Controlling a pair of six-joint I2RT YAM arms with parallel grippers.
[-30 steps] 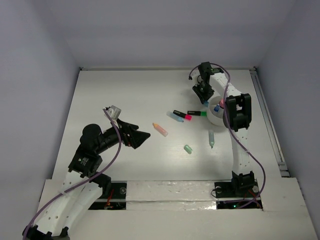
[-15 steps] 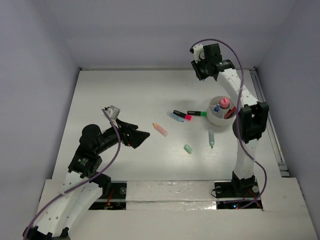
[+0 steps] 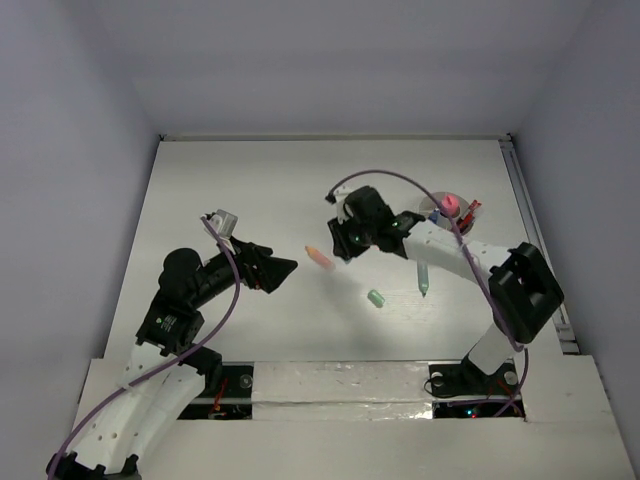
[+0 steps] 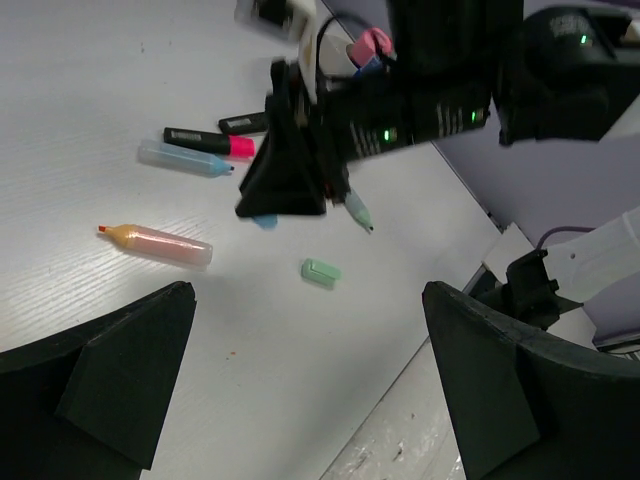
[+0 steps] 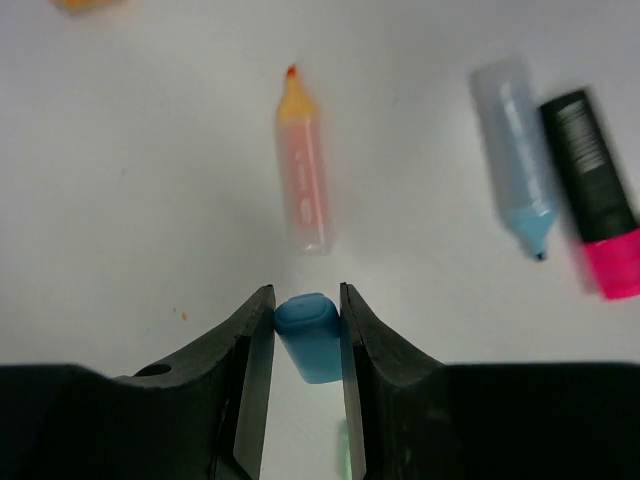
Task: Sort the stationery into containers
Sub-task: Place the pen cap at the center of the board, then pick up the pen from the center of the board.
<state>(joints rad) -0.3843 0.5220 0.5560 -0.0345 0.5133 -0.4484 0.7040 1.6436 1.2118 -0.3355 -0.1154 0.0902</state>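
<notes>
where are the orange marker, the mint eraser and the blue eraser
orange marker (image 5: 303, 180), right wrist view, mid barrel
mint eraser (image 4: 321, 271), left wrist view, top face
blue eraser (image 5: 308, 340), right wrist view, top face

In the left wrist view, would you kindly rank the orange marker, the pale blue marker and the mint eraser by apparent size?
1. orange marker, though it lies nearer the camera, so its lead is unsure
2. pale blue marker
3. mint eraser, clearly smallest

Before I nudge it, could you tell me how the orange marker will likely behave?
The orange marker looks round-bodied and lies flat, so a sideways push would probably roll it. Its smooth translucent plastic suggests it is stiff, light, maybe slippery.
</notes>
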